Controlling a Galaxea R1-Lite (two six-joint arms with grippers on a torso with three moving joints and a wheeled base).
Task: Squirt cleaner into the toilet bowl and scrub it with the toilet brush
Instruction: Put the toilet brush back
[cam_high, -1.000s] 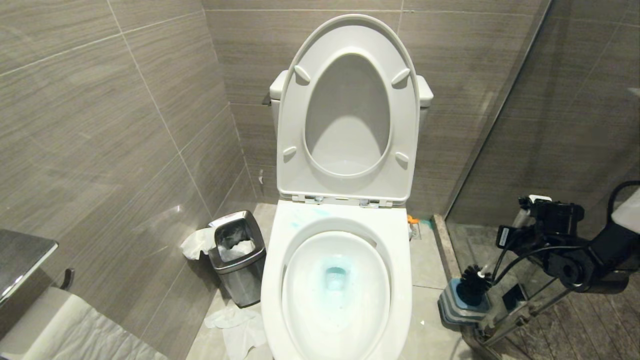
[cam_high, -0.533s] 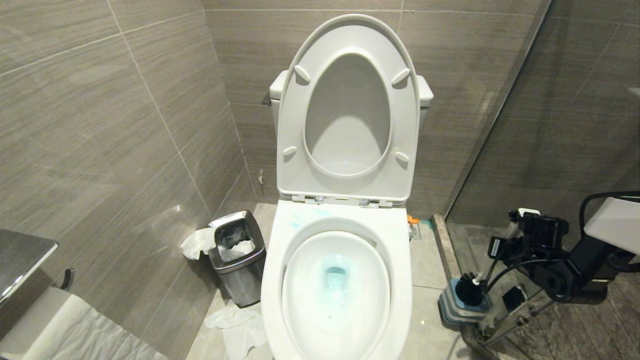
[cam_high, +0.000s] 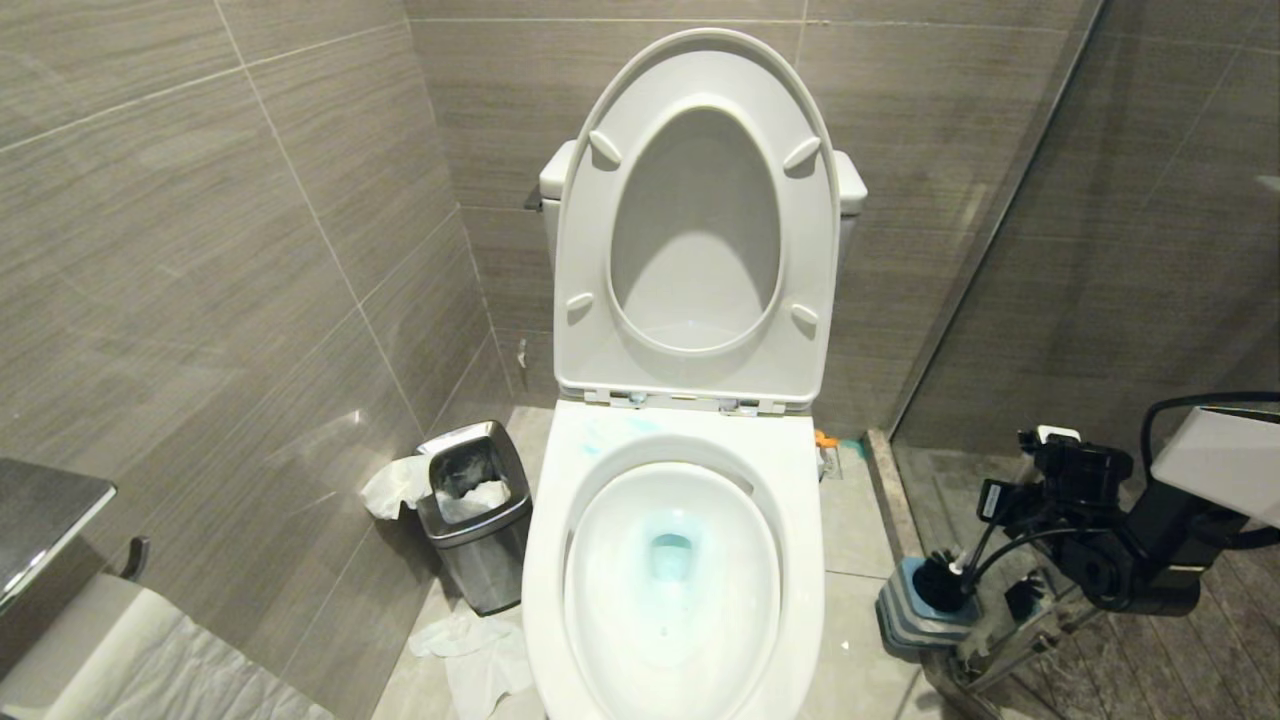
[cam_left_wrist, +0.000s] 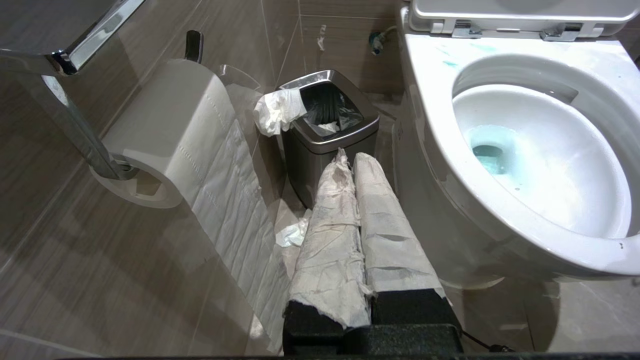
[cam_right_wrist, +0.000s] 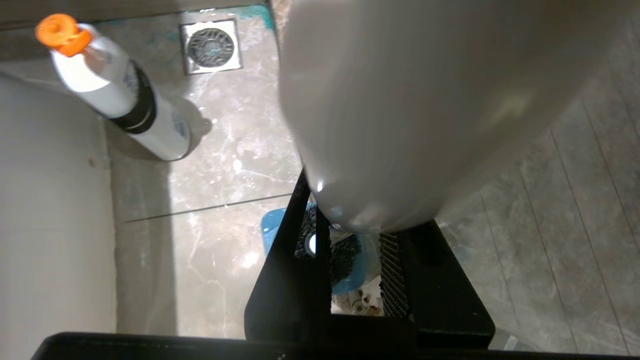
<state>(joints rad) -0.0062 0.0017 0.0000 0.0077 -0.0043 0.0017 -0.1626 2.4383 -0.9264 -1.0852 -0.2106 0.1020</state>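
Observation:
The toilet bowl (cam_high: 560, 560) stands open with seat and lid raised. Cleaner (cam_high: 672, 555) tints its water teal, and pale smears lie on the back of the rim. On the floor to its right, the toilet brush (cam_high: 940, 585) has its black head sunk in the blue-grey holder (cam_high: 905, 620). My right gripper (cam_high: 1030, 480) is shut on the brush's whitish handle (cam_right_wrist: 390, 100), which fills the right wrist view above the bristles (cam_right_wrist: 340, 252). My left gripper (cam_left_wrist: 350, 157), its fingers wrapped in paper, is shut and parked low beside the bowl (cam_left_wrist: 430, 125).
A steel waste bin (cam_high: 475, 520) with tissue stands left of the toilet, and paper lies on the floor (cam_high: 480, 650). A white bottle with an orange cap (cam_right_wrist: 120, 95) and a floor drain (cam_right_wrist: 210, 47) are right of the bowl. A toilet roll (cam_left_wrist: 165, 135) hangs on the left wall.
My right arm has come down and drawn slightly back with the brush. The black head, which stood above the holder, now sits lower inside it. The left arm has not moved.

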